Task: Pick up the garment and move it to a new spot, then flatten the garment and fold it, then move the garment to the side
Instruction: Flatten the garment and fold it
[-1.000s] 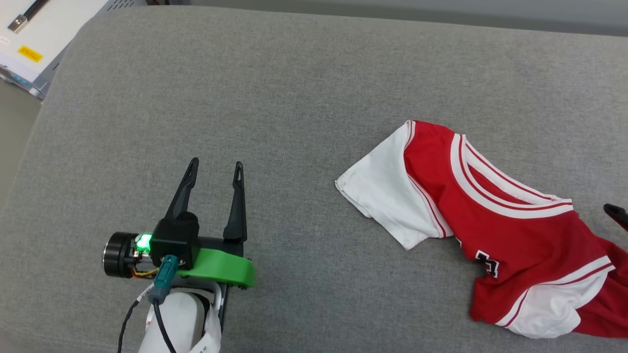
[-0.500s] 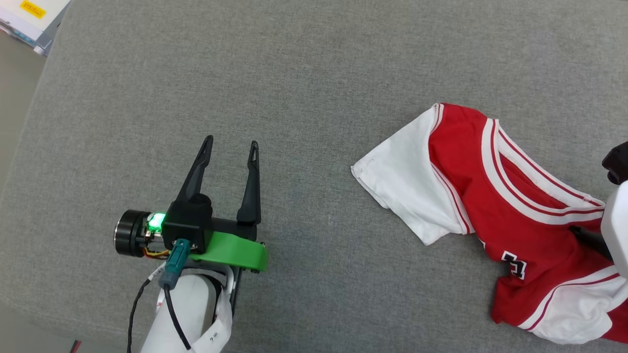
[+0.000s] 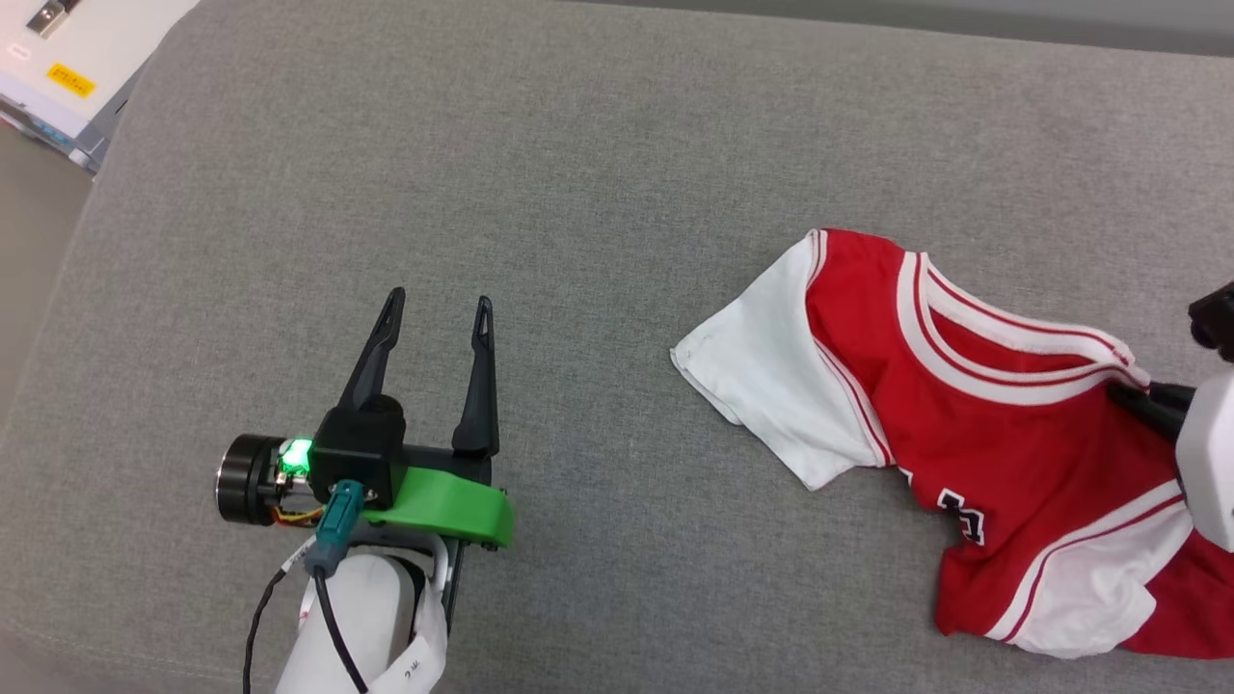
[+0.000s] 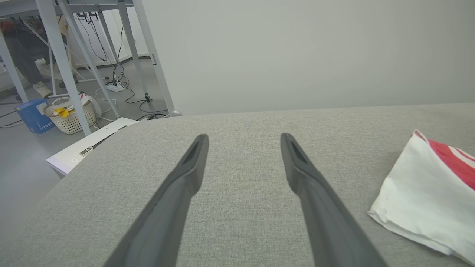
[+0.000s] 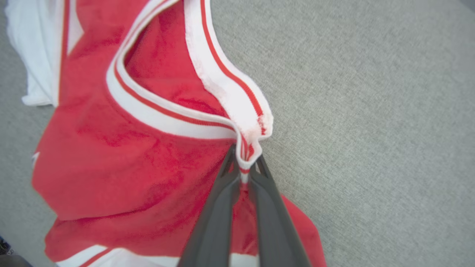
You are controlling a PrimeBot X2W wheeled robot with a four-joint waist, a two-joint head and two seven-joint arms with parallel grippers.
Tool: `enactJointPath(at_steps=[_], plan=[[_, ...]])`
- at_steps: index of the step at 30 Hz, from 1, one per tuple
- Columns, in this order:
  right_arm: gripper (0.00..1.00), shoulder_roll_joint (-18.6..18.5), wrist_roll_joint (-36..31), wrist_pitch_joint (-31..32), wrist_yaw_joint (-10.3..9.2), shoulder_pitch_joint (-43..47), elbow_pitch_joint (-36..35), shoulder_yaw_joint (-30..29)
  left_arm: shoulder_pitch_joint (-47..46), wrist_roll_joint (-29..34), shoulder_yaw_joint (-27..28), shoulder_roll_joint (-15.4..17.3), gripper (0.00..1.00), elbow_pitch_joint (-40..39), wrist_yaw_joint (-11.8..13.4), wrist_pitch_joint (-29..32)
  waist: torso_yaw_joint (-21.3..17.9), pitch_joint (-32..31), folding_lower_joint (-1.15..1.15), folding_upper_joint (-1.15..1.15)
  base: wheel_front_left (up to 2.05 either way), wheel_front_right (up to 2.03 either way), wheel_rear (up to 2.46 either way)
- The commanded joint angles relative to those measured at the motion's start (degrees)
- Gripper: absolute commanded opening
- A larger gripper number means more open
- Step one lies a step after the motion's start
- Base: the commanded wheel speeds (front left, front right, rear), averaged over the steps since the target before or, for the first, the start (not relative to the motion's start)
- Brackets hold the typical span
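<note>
The garment (image 3: 1003, 443) is a red jersey shirt with white sleeves and a striped collar, lying rumpled at the right of a grey cushioned surface (image 3: 598, 241). My right gripper (image 5: 245, 159) is shut on the garment's collar (image 5: 252, 129), pinching a fold of the striped trim between its dark fingers. In the head view the right gripper (image 3: 1133, 393) comes in from the right edge at the collar's end. My left gripper (image 3: 436, 313) stands open over bare cushion at the lower left, well apart from the garment. The left wrist view has a white sleeve (image 4: 419, 200) at the right.
A white flat case (image 3: 67, 58) lies beyond the cushion's far left corner. The left wrist view takes in floor with metal table legs (image 4: 63, 63), a basket (image 4: 70, 116), a blue box (image 4: 33, 115) and a plain wall behind.
My right gripper has closed on the collar, which is now pulled up into a fold. The head camera shifted. The left gripper kept its pose.
</note>
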Motion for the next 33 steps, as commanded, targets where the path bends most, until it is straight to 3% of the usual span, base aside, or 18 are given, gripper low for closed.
enactJointPath(at_steps=[1,11,18,22,26,33], plan=[[0.0,-0.93,-0.56,-0.99,-0.03,1.09,-1.72,-1.68,1.02,0.09,0.18,-0.23,1.0,-0.01,0.22,-0.33,-1.37,-2.11,0.0,0.22,0.0,0.0,0.0],[0.0,-1.67,-3.1,2.22,-0.03,7.67,-13.4,-13.79,2.31,0.12,0.61,-0.24,1.0,-0.63,0.15,-0.33,-2.15,-2.76,0.0,0.22,0.0,0.0,0.0],[0.0,-1.15,-4.41,5.98,-0.03,6.06,-14.79,-18.01,1.23,-0.4,0.09,-0.31,1.0,-0.97,-0.03,-0.33,-0.66,-0.69,0.0,0.22,0.0,0.0,0.0],[0.0,-2.91,-5.85,8.28,-0.03,0.24,-11.86,-16.43,0.09,-0.83,-0.48,-0.36,1.0,-1.2,0.07,-0.33,0.8,1.39,0.0,0.22,0.0,0.0,0.0],[0.0,-4.35,-8.55,9.4,-0.03,-8.7,-6.18,-11.06,-1.41,-1.36,-1.43,-0.4,1.0,-1.44,0.16,-0.33,2.69,4.21,0.0,0.22,0.0,0.0,0.0],[0.0,-0.22,-13.78,6.9,-0.03,-23.07,7.55,-0.23,-3.64,-2.76,-3.06,-0.42,1.0,-1.95,1.14,-0.33,4.56,8.01,0.0,0.22,0.0,0.0,0.0]])
